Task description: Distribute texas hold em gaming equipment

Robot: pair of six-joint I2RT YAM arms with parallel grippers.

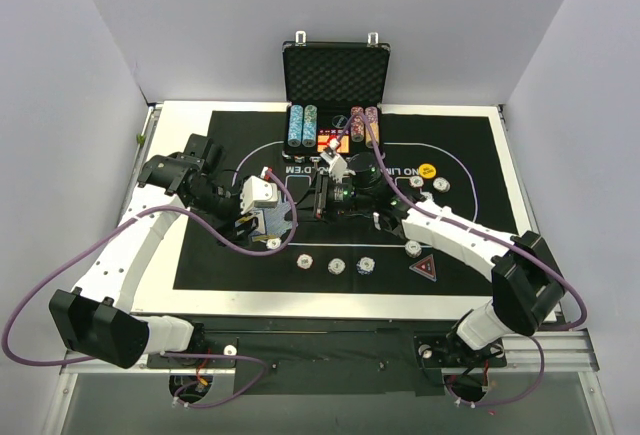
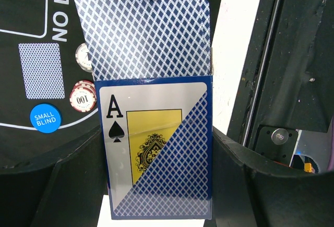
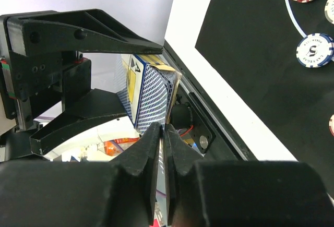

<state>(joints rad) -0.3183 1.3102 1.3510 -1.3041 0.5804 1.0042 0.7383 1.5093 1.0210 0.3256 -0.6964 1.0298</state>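
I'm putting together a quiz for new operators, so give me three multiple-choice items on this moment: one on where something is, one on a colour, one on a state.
1. Where is the deck box?
A) held by the left gripper
B) held by the right gripper
C) lying loose, held by neither

2. What colour is the SMALL BLIND disc?
A) yellow
B) red
C) blue

3. How are the right gripper's fingers?
A) spread wide
B) closed on a card
C) closed on nothing

Answers:
1 A: the box sits between the left fingers.
2 C: the disc is blue with white lettering.
3 B: the fingers pinch the edge of the card sticking out of the box.
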